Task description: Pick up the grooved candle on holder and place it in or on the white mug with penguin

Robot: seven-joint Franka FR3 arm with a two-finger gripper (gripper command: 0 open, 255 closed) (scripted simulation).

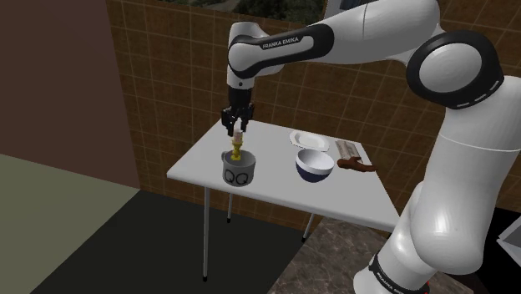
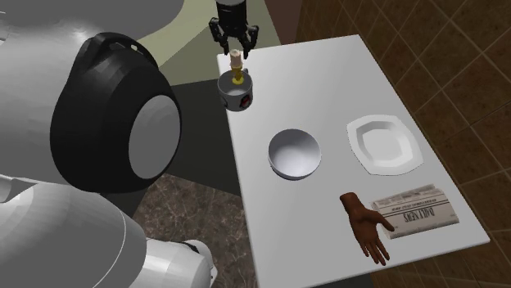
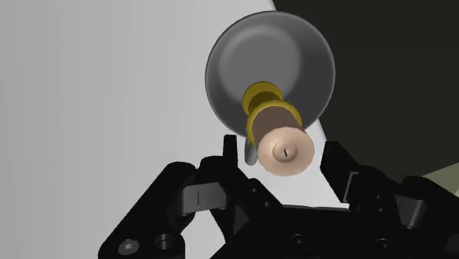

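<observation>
Loads of bare counter (image 2: 327, 82) around the mug (image 2: 234, 96). The bowl (image 2: 295, 154), plate (image 2: 383, 145), newspaper (image 2: 419, 213) and wooden hand (image 2: 365, 226) sit well clear.

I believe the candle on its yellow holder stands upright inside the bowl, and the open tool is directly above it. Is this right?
One detail is wrong: the candle on its yellow holder stands upright inside the grey mug, not inside the bowl, which sits apart from it on the table. The second exterior view shows this plainly. The open tool is directly above it, as you say.
</observation>
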